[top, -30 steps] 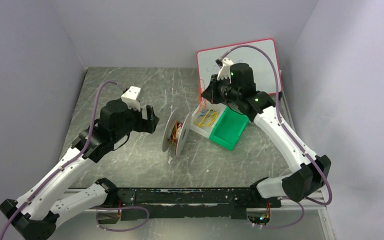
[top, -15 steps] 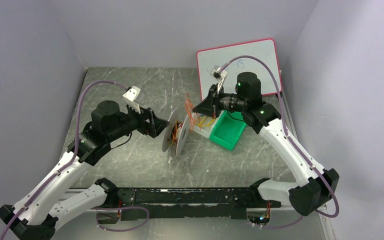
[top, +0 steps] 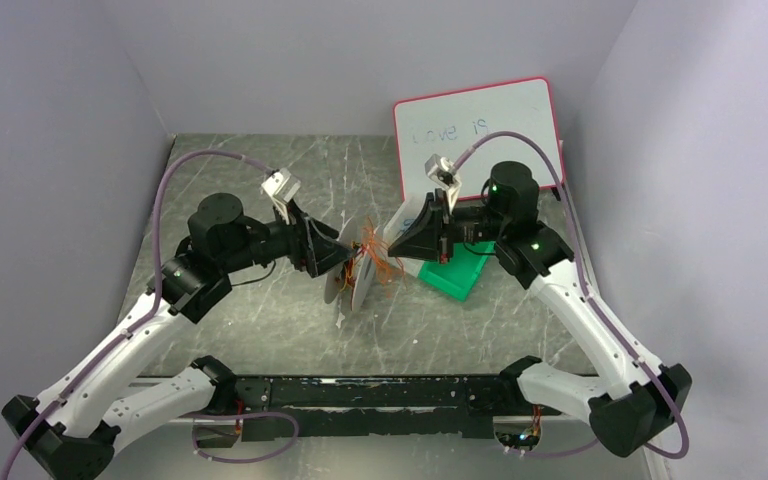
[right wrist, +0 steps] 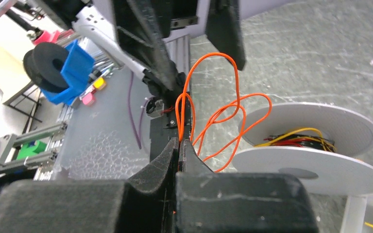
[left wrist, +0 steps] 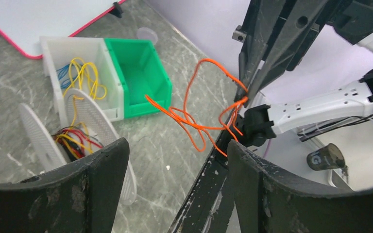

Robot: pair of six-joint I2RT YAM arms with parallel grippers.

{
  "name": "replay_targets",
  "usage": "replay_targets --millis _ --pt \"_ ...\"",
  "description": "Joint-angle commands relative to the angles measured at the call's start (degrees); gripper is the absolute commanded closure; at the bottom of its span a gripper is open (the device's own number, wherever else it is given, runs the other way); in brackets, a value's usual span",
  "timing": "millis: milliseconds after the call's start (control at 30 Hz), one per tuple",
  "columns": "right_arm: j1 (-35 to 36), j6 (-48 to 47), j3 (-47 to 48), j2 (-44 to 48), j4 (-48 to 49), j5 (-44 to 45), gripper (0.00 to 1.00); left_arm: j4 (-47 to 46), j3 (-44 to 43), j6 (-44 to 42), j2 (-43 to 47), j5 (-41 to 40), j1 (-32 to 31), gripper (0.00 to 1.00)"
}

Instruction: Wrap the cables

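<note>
Overhead looks down; close wrist views — seemingly opposed — share spool (right wrist: 320, 131).

Green bin (left wrist: 148, 104) touching white bin (left wrist: 114, 82); whiteboard (top: 475, 125) behind

Top view: the hub of the spool (top: 358, 290) was masked by the left claw (top: 343, 252) and the tangled cables (top: 375, 258). The green bin (top: 457, 276) was partly covered by the right claw (top: 394, 236). Writing on the whiteboard (top: 480, 110) was faint but readable. Right wrist view: the pinched stretch of the cables was concealed inside the claw's grip, and the white bin was cropped at the right edge.
</note>
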State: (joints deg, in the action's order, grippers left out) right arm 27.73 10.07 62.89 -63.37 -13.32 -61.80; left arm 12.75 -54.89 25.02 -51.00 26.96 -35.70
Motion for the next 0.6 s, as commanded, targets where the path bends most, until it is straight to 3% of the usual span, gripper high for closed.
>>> replay_targets --millis 0,233,567 --pt "0.22 2.77 -1.35 3.32 6.70 -6.73 1.00 -6.71 0.69 3.09 -0.23 5.46 0.33 0.22" --pt "0.22 7.05 -3.62 5.85 12.40 -10.86 1.00 -10.04 1.36 6.65 -2.17 8.14 0.33 0.27" --pt "2.22 5.57 -4.48 6.65 11.64 -11.68 1.00 -14.58 2.05 11.05 -3.75 12.09 0.28 0.37"
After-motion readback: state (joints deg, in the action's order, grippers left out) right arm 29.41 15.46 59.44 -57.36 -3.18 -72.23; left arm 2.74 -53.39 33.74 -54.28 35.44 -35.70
